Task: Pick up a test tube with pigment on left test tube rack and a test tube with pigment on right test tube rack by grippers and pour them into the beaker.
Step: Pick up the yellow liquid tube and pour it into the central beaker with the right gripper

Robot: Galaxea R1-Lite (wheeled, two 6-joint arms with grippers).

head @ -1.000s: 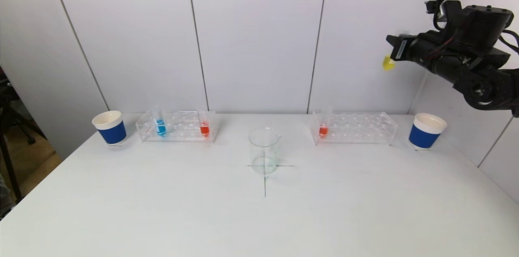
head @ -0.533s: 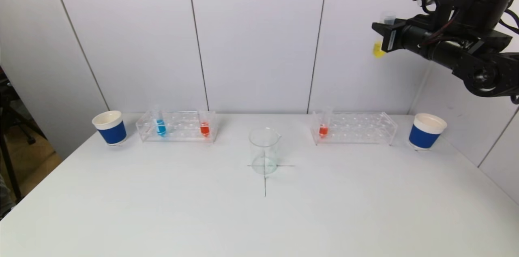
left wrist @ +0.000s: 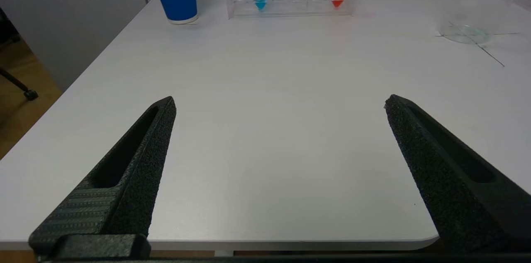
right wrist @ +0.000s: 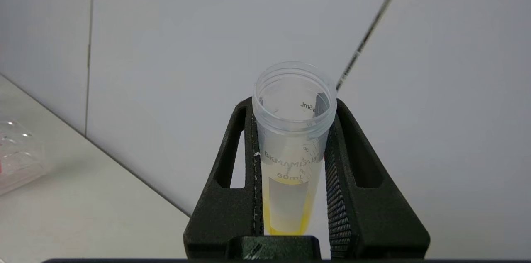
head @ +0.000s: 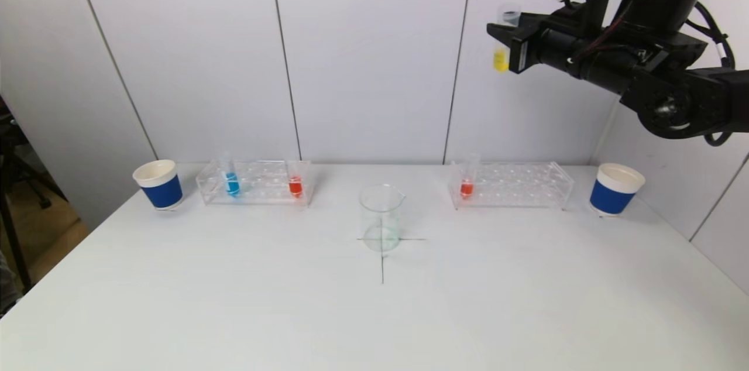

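One right gripper (head: 508,37) raised high, clamped on yellow tube (right wrist: 292,147).
Tube upright, uncapped; left gripper (left wrist: 280,103) fingers apart.

Yellow pigment tube (head: 501,58), blue tube (head: 232,182), red tubes (head: 295,185), blue-banded white cups (head: 158,184).

Centre frame, the right arm's black end effector (right wrist: 292,163) clamps a clear plastic test tube (right wrist: 293,138) between its two ribbed fingers (right wrist: 338,196), open mouth toward the camera. Yellow liquid sits at the tube's lower end. The white bench (right wrist: 83,213) fills the lower left, pale wall panels (right wrist: 166,47) behind.
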